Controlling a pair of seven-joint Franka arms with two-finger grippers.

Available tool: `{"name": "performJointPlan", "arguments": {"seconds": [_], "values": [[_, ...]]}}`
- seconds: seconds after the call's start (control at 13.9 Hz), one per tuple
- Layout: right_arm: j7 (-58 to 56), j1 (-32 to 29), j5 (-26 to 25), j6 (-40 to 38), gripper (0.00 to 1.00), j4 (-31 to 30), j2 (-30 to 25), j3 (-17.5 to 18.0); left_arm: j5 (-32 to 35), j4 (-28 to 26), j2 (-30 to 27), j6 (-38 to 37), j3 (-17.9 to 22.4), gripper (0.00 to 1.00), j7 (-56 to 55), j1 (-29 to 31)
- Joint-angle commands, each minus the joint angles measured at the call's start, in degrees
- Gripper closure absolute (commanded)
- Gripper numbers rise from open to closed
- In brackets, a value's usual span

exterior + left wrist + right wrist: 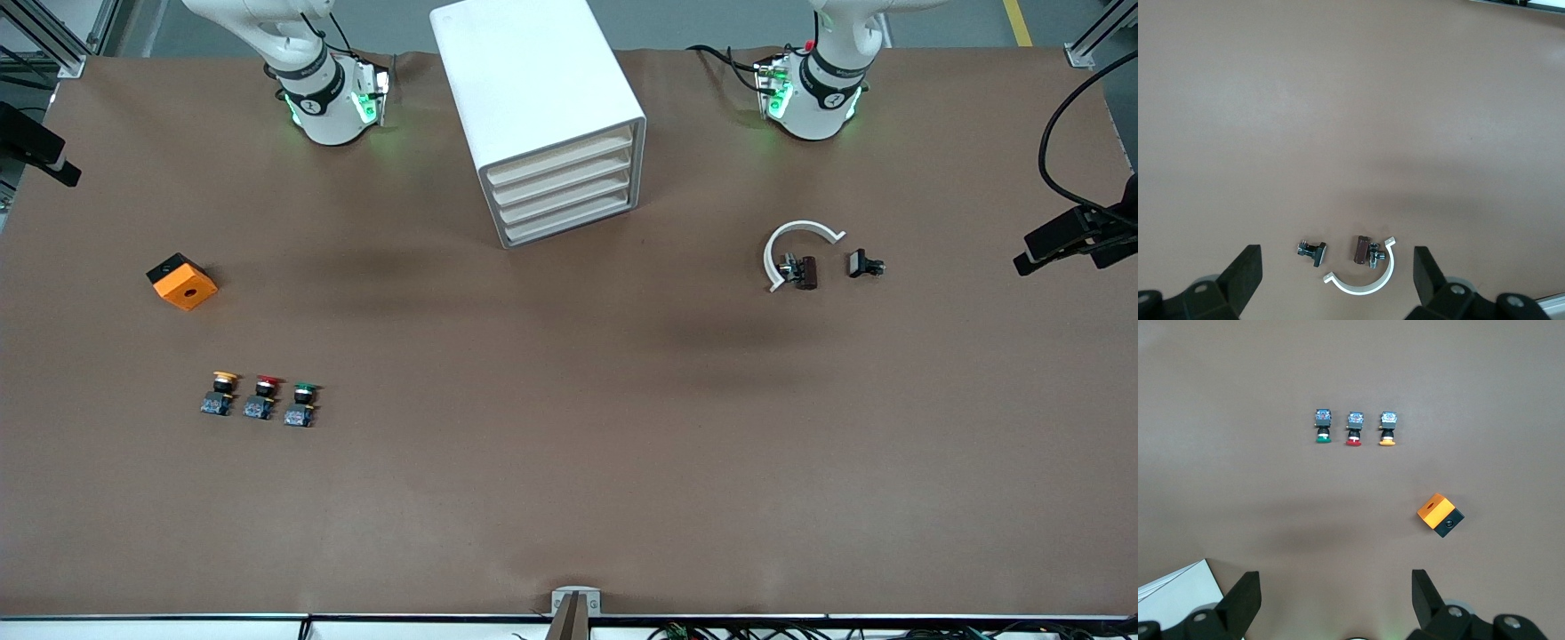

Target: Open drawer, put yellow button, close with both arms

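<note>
The white cabinet [542,116] stands between the two arm bases, and its uppermost drawer [558,158] is pushed in flush like the three below it. The yellow button [220,393] [1387,429] stands at the right arm's end of the table, in a row with a red-capped [262,397] and a green-capped one [302,404]. My right gripper [1336,600] hangs high over the table, open and empty, with the buttons far off it. My left gripper [1337,280] is open and empty too, high over a white curved clip [1365,280]. Both grippers show in the front view.
An orange box with a hole [182,281] lies farther from the front camera than the buttons. Toward the left arm's end lie the white curved clip [796,244] and two small dark parts [800,271] [864,264]. A cabinet corner [1171,600] shows in the right wrist view.
</note>
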Motion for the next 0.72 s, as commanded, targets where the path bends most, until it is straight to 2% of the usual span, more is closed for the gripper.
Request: {"name": "performJointPlan", "arguments": {"seconds": [0.0, 0.5, 0.65], "values": [[-0.57, -0.96, 0.66, -0.4, 0.0, 0.38, -0.11, 0.36, 1.0, 0.98, 0.24, -0.4, -0.36, 0.0, 0.71, 0.06], [-0.57, -0.87, 0.66, -0.49, 0.0, 0.47, -0.11, 0.36, 0.3, 0.63, 0.58, -2.59, -0.36, 0.0, -0.34, 0.14], [-0.57, -0.96, 0.66, -0.75, 0.0, 0.47, -0.03, 0.36, 0.3, 0.54, 2.69, -3.04, -0.19, 0.0, -4.37, 0.84]]}}
